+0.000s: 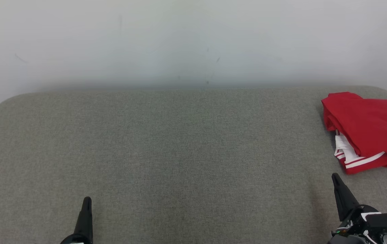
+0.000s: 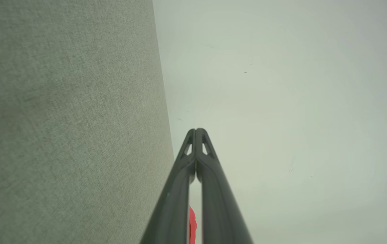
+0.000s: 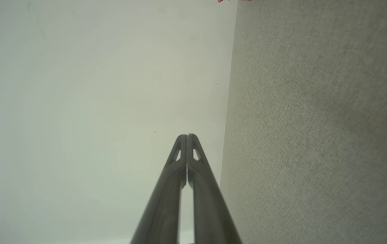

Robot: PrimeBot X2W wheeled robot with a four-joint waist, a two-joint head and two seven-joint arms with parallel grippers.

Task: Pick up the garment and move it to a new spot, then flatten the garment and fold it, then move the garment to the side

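Right gripper (image 3: 187, 136) closed, red garment (image 1: 369, 128) apparently folded

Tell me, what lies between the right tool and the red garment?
Nothing; the head view shows only bare grey surface between the right tool and the red garment.

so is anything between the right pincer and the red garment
Nothing visible does: bare grey fabric surface lies between the right pincer and the red white-striped garment at the far right.

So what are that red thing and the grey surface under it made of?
The red garment looks like soft matte cloth: it creases and folds, with white stripes at the hem. The grey surface seems covered in woven fabric, judging by its fine speckled weave.
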